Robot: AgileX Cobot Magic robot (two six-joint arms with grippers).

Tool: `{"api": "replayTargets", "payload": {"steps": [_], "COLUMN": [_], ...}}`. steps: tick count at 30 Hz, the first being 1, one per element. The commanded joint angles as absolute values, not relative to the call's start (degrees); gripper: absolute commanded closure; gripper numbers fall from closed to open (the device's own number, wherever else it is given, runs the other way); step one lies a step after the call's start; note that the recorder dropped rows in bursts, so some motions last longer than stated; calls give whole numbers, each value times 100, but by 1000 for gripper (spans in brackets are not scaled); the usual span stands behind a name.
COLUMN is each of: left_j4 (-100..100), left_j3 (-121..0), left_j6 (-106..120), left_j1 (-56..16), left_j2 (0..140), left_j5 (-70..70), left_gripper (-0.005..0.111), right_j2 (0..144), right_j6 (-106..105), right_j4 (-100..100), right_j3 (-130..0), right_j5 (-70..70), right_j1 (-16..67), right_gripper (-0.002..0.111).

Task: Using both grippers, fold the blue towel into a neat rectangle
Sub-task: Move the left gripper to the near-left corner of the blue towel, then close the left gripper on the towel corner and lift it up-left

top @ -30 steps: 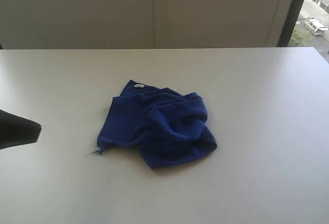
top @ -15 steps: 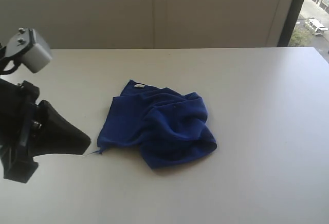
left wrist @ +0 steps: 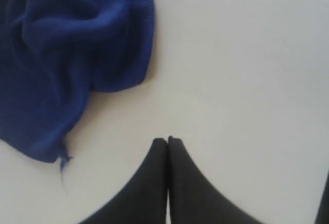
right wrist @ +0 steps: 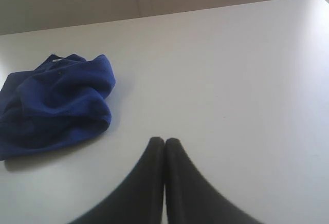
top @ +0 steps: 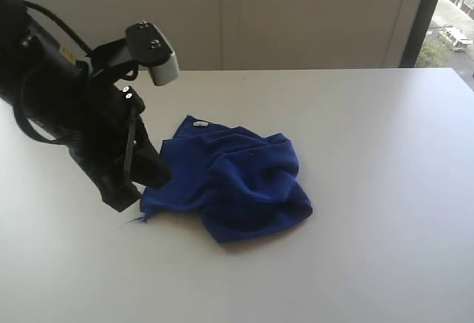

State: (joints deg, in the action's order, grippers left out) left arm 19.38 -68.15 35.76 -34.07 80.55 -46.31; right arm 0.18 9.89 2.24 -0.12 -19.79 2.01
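Crumpled royal-blue terry towel mid white table. Left pincer clenched, empty, near towel edge; right pincer clenched, empty, well apart. Approach step. Next: open, grasp corners, spread flat.

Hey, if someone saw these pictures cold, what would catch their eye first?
The deep blue towel lies crumpled in a heap at the middle of the pale table. Next is the bulky black left arm crowding the towel's left edge in the exterior view, its left gripper shut and holding nothing.
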Motion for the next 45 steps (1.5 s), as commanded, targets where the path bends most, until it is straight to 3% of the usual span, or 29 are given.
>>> {"api": "replayTargets", "payload": {"steps": [1,10,17,20,45], "left_j4": [1336,1129,778,181,-1108], "left_j3": [-6992,-6978,-6978,-6978,-6978], "left_j6": [3560,4614,5549,5549,4955], "left_j1": [-3468,-3468,-3445,-3445,-3443], "left_j2": [8345,9125,10066,10419,10974], "left_j5": [-4624,-3999,-3764,-3697,-2367], "left_gripper": [107,105,65,55,55], "right_j2": [0,0,0,0,0], "right_j6": [987,987,987,987,987], "right_j4": [172,172,172,172,172], "right_j3": [0,0,0,0,0], "right_j5": [-1964,-1964,-1964,-1964,-1964], "right_j1": [226,226,226,226,226], "right_gripper": [108,108,108,108,108]}}
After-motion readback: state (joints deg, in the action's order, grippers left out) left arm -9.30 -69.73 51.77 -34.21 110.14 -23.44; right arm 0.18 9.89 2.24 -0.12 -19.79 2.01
